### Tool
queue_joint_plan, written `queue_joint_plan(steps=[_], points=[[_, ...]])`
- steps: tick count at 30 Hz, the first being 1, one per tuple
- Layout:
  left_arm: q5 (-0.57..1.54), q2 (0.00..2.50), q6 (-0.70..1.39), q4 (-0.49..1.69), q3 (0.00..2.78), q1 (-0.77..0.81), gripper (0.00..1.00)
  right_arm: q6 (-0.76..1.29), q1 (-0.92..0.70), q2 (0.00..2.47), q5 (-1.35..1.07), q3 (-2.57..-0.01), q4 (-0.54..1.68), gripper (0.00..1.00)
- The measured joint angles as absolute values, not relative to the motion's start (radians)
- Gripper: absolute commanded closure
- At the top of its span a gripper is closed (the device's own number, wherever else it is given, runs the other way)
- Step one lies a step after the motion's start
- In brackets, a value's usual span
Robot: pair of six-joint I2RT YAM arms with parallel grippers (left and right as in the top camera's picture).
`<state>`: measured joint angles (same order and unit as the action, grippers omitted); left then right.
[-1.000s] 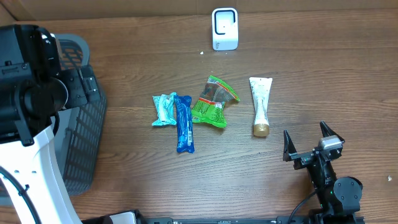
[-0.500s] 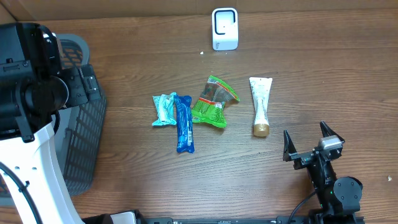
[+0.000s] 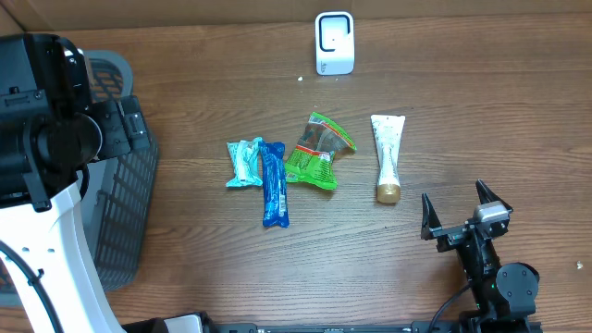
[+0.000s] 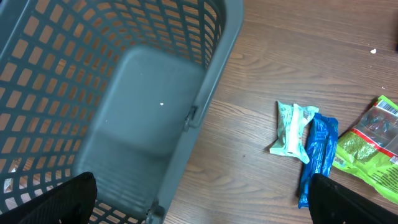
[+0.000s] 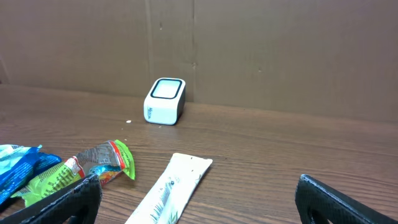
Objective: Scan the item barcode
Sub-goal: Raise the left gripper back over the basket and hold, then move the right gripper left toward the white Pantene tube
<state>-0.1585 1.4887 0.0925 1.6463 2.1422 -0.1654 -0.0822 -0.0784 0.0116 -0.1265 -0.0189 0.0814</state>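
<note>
Closest to me, at the near right of the wooden table [image 3: 518, 102], the right gripper [image 3: 452, 191] sits low with its two dark fingers spread wide and nothing between them. Just beyond it and a little to its left lies the white tube [image 3: 388, 148], flat on the wood, gold cap toward the gripper and crimped end pointing away. They are near each other but not touching, and bare table lies between them.

Further left, three packets lie in a loose cluster: a green packet [image 3: 317, 151], a long blue packet [image 3: 273, 183] and a pale teal packet [image 3: 244, 162]. The blue one lies against the teal one, and the green one's lower corner reaches the blue one.

Off at the left edge stands a grey mesh basket [image 3: 125, 217], with the left arm above it. From the wrist camera, the left gripper [image 4: 202, 176] is also spread wide and holds nothing, hanging over the basket's rim, well apart from the packets.

At the far edge, against the cardboard wall [image 5: 280, 50], stands the small white scanner [image 3: 334, 43].
</note>
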Motion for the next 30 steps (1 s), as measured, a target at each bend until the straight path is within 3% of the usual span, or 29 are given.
queue_joint_plan(steps=[30], points=[[-0.159, 1.489, 0.093, 1.646, 2.142, -0.165, 0.0, -0.042, -0.078, 0.012, -0.082, -0.019, 0.048, 0.0]])
